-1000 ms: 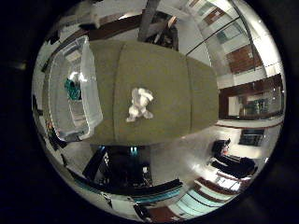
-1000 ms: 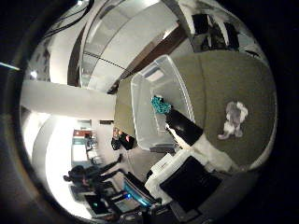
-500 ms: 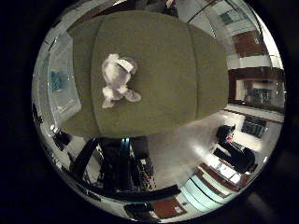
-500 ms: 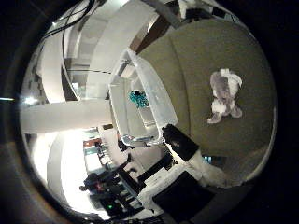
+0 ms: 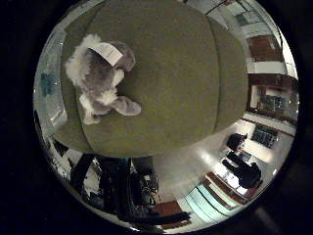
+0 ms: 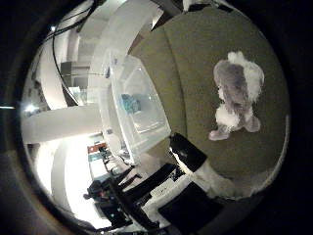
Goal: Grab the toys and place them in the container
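A grey and white plush toy (image 5: 98,78) lies on the olive green table (image 5: 181,83); the right thumb side palm view shows it too (image 6: 238,93). It looks large, so it is close under the palm. A clear plastic container (image 6: 137,98) stands on the table beside the toy, with a teal toy (image 6: 132,102) inside it. A black and white part of my hand (image 6: 191,162) shows at the edge of the right thumb side palm view. It is the thumb.
The table's edge (image 5: 166,152) runs close to the toy, with the floor below it. Room furniture and dark chairs (image 5: 240,162) stand further off.
The toy has grown much larger in both views, so the hand has come down closer to it. The container has slid toward the edge of the view.
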Robot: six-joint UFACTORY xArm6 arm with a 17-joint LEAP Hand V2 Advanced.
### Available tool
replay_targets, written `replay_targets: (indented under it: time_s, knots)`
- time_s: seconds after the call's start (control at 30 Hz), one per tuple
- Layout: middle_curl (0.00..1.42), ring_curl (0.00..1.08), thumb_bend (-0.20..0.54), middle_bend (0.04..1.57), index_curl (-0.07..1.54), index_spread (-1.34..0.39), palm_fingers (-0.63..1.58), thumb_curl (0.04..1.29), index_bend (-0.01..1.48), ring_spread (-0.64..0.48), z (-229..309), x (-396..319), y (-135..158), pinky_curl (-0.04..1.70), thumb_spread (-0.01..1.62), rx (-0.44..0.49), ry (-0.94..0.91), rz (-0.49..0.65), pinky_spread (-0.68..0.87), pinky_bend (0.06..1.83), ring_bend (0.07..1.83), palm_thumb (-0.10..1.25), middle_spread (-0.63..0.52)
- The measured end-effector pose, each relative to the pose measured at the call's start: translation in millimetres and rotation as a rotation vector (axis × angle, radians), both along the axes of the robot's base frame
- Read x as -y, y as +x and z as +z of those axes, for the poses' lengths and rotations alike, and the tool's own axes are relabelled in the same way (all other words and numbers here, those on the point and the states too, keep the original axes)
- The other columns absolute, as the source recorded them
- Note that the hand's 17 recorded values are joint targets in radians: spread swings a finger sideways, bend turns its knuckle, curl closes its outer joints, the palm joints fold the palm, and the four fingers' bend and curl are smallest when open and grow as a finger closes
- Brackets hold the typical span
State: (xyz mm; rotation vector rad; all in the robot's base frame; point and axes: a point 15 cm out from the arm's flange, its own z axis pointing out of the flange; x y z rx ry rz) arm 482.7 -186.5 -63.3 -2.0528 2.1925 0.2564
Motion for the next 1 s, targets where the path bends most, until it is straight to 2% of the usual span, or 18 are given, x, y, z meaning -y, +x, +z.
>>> replay_targets:
  time_s: [0.23,0.37,0.73,1.0]
  knots:
    - [0.29,0.25,-0.023,0.18,0.33,-0.30,0.08,0.36,0.18,0.20,-22,9,22,0.20,1.09,0.006,-0.014,0.014,0.42,0.49,0.28,0.63,0.09]
    - [0.29,0.25,-0.022,0.18,0.33,-0.30,0.09,0.35,0.18,0.20,-33,5,25,0.19,1.09,-0.003,-0.012,0.020,0.42,0.49,0.27,0.63,0.10]
    - [0.29,0.26,-0.022,0.19,0.32,-0.30,0.12,0.34,0.18,0.20,-62,-9,7,0.16,1.09,-0.058,0.002,0.047,0.43,0.51,0.27,0.64,0.10]
    - [0.30,0.26,-0.022,0.18,0.32,-0.30,0.24,0.34,0.17,0.20,-85,-11,-5,0.14,1.08,-0.104,-0.006,0.051,0.44,0.54,0.32,0.64,0.07]
